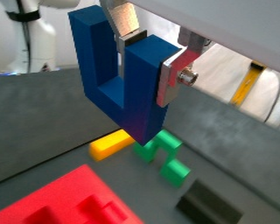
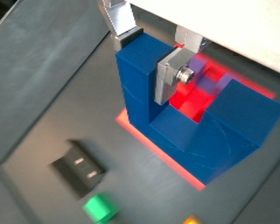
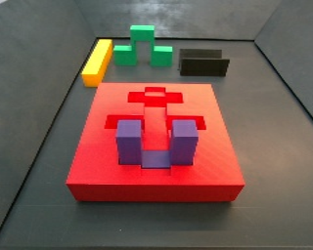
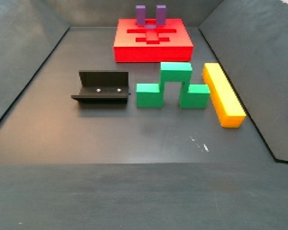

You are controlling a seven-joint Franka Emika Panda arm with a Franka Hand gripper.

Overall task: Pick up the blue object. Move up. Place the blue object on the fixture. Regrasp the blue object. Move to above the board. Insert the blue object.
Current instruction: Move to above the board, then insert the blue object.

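Clearly, gripper [image 1: 150, 63]: seen only in the wrist views; its silver fingers [image 1: 174, 77] are clamped on one prong of the blue object, holding it in the air.
Blue object [image 1: 119, 74]: a U-shaped block gripped at a prong, its base hanging below the fingers; in a wrist view it hangs over the floor above the yellow bar and the green piece, in another [image 2: 184, 118] red surface shows behind it.
Board [image 3: 153, 181]: a red slab lying flat on the dark floor, with a cross-shaped recess in its top.
Purple block [image 3: 154, 141]: a U-shaped piece standing in the board with both prongs up; in a side view [image 4: 150, 13] it sits at the board's far part.
Fixture [image 4: 101, 90]: a dark L-shaped bracket on the floor, apart from the board, just beside the green piece.
Green piece [image 4: 175, 85]: a stepped block on the floor, between the fixture and the yellow bar.
Yellow bar [image 4: 223, 92]: a long bar lying flat, just beside the green piece.
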